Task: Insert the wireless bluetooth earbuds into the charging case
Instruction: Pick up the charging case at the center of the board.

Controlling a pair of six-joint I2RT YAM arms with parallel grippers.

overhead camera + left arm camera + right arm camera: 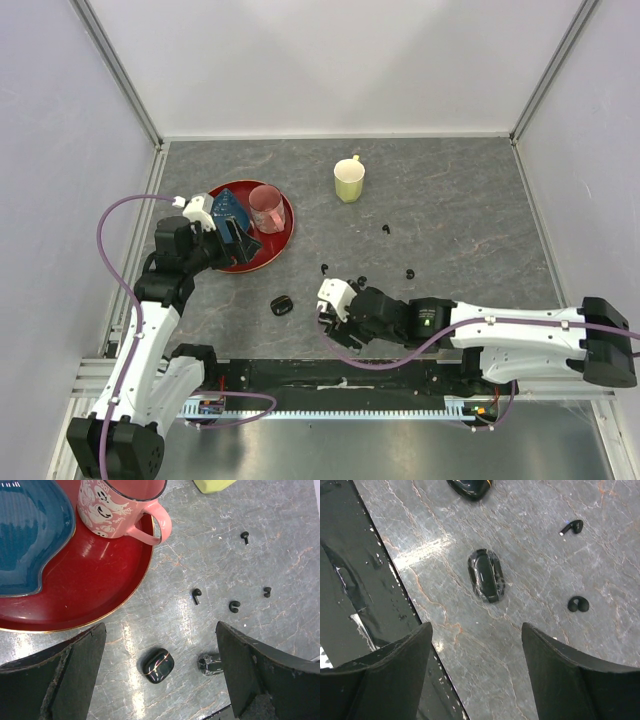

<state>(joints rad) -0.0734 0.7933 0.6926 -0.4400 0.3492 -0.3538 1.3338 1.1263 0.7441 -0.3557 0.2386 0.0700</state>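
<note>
Four earbuds (386, 231) lie loose mid-bench, well apart from each other, none in a case. Right pincer (476, 630) is released, fingers spread, nothing between them. A glossy charging case (486, 575) lies beneath it by the near edge, lid state unclear, hidden from above. Second case (157, 665) sits near it. Left pincer (160, 630) is released and empty, beside the red plate (100, 580).

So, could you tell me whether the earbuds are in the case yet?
Out: four earbuds lie loose on the grey table, apart from both black pods.
</note>
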